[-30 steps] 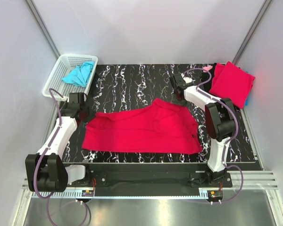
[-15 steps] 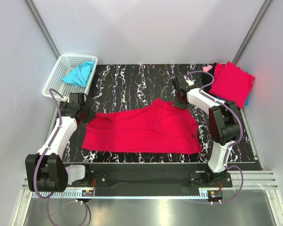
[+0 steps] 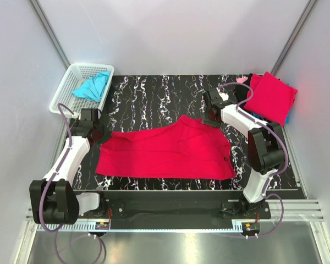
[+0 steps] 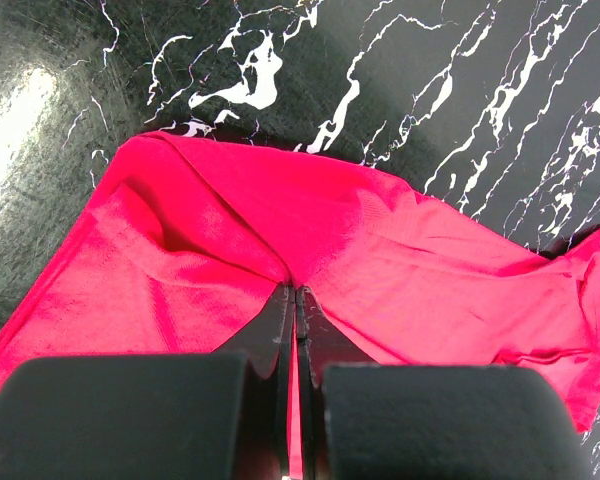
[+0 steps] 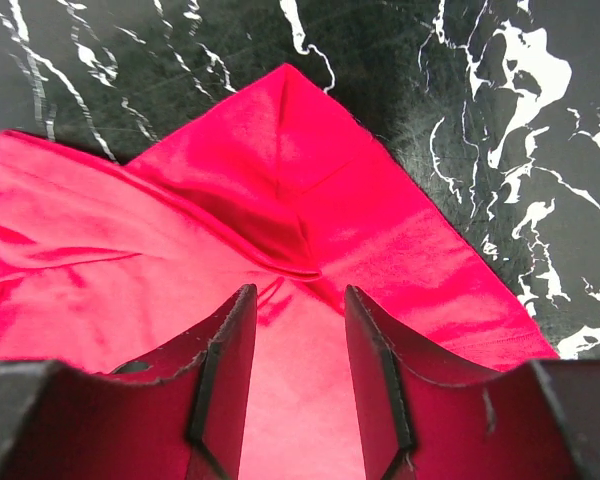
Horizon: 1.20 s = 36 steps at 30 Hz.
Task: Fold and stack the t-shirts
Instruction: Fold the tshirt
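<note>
Top external view: we see a red shirt (image 3: 165, 154) spread flat across the black marble table (image 3: 154, 93), between the two arms.
Left gripper (image 4: 294, 292): jaws pressed together, with a fold of the red shirt's left edge pinched between them.
Right gripper (image 5: 300, 292): jaws partly apart, straddling the shirt's far right corner, not clamped on it.
Folded red shirt (image 3: 270, 96): at the table's far right corner.
Blue shirt (image 3: 92, 86): crumpled in the white basket (image 3: 66, 91), far left.
</note>
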{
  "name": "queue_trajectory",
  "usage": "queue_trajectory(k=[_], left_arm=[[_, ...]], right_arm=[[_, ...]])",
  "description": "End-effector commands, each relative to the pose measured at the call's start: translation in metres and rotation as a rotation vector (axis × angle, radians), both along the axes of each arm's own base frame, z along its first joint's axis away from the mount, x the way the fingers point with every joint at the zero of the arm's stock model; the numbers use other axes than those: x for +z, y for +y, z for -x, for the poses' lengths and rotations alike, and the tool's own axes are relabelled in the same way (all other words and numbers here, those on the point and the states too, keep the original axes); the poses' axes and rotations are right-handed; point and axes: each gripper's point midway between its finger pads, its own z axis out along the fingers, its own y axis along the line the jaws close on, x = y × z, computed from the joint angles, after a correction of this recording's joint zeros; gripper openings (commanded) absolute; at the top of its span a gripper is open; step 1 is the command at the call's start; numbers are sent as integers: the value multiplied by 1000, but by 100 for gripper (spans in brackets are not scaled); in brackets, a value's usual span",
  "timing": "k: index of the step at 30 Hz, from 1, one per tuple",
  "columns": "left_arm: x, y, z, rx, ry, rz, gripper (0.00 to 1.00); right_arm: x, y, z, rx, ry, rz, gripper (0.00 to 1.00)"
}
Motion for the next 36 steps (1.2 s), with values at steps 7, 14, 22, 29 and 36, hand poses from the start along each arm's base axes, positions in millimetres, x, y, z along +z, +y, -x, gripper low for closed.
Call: queue_trajectory(k=[7, 14, 22, 29, 36], left_arm=[[20, -1, -9, -18, -67, -7, 0], [20, 0, -9, -16, -64, -14, 0], [20, 0, -8, -16, -61, -16, 0], [21, 1, -8, -17, -64, -22, 0], [18, 1, -6, -15, -55, -23, 0]], right_arm=[[9, 3, 0, -2, -32, -44, 47], [-2, 4, 0, 3, -19, -52, 44], [-16, 1, -17, 12, -16, -100, 41], [-20, 4, -27, 28, -12, -129, 38], [-11, 8, -30, 35, -30, -151, 7]])
